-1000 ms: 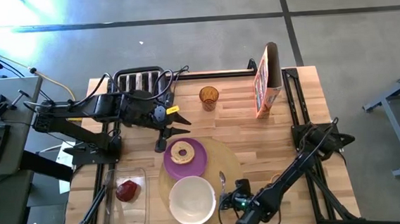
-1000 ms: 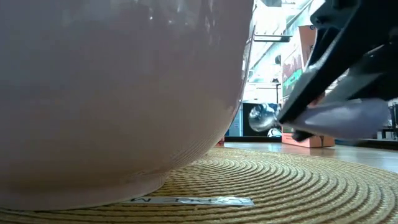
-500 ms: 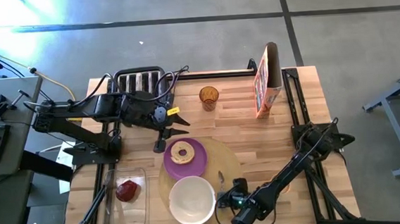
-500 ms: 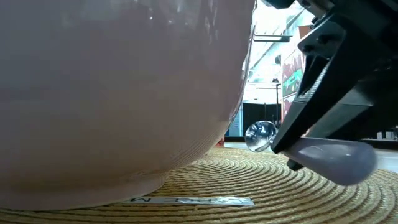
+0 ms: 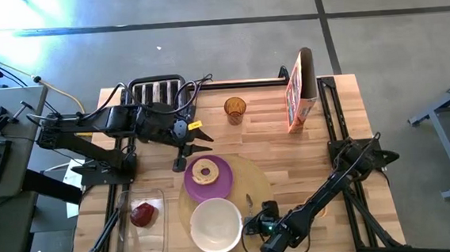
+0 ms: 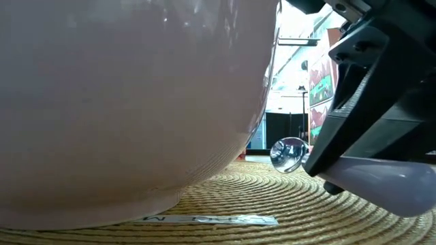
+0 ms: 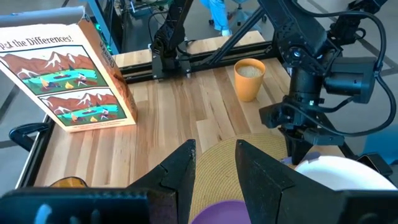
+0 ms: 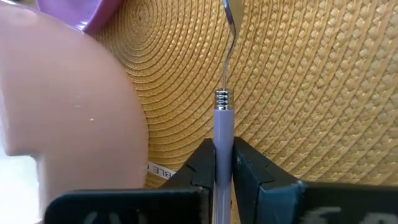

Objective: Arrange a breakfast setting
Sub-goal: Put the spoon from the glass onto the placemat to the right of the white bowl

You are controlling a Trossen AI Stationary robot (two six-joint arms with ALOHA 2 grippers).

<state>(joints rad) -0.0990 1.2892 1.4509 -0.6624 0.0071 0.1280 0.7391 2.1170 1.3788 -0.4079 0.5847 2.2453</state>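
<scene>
From above: round tan placemat (image 5: 254,175) on the wooden desk (image 5: 273,134), carrying a purple plate (image 5: 223,186) with a bagel ring (image 5: 205,173) and, just in front, a white bowl (image 5: 215,225). Spoon (image 5: 249,201) held just above the placemat just right of the bowl, its handle end in the right hand (image 5: 257,221). Left hand (image 5: 190,151) hovering just behind the plate, beside the toaster (image 5: 157,90). Dark red food piece (image 5: 143,214) inside the clear container (image 5: 160,238).

At desk level: bowl wall (image 6: 129,102) filling the foreground, spoon bowl (image 6: 287,154) raised just above the mat weave (image 6: 272,204).

Past the left wrist: fingers (image 7: 184,169) apart, gripping nothing, over the mat (image 7: 214,162); cereal box (image 7: 68,71) and amber cup (image 7: 249,78) beyond.

Past the right wrist: fingers (image 8: 249,163) clenched on the spoon's lilac handle (image 8: 222,134), beside the bowl (image 8: 68,112).
</scene>
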